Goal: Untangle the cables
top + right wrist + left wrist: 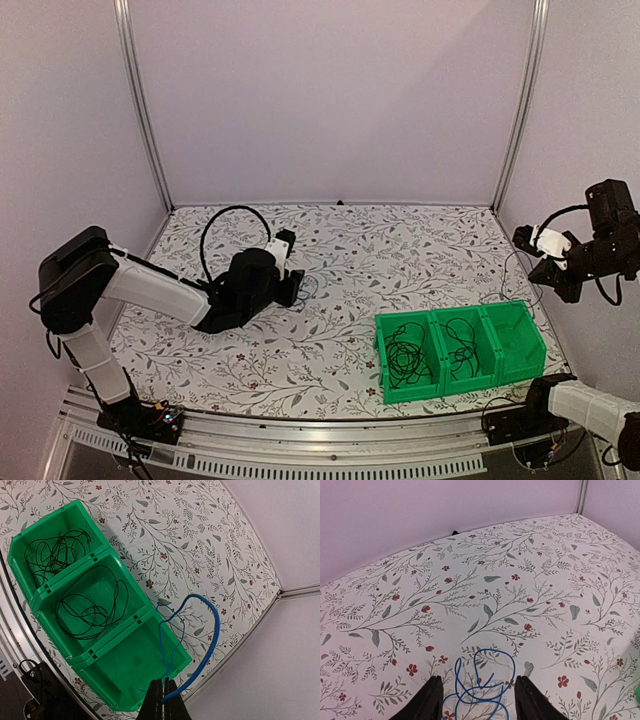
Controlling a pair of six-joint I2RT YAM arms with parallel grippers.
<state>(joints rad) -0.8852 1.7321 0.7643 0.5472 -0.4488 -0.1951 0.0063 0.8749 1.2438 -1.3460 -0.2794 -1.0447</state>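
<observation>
The blue cable [212, 630] hangs in a free arc over the one bare end compartment of the green bin [112, 630]. A thinner-looking strand drops from the arc toward that compartment. The right gripper [162, 699] is pinched together on the cable at the foot of the arc, held in the air above the bin's outer corner.

A second length, the blue coil [485, 677], lies flat on the table [470, 565] well to the left of the bin, with several loops overlapping. The left gripper [479, 692] is low over it with its fingers apart, one on each side of the coil. Whether they touch it I cannot tell, nor whether the coil and the arc are one wire.

Inside the bin, the black tangle [52, 555] fills the compartment at the opposite end. The black loop [92, 610] lies looser in the middle one.

These wires look light and limp, yet springy enough to keep their curl. A pinched strand will likely trail the rest after it and may slip through smooth fingers. The coil is best taken on a single outer loop, clear of the crossings, since a grip at a crossing would probably lift the whole bundle. The hanging arc could snag on the bin's rim as it goes down.
</observation>
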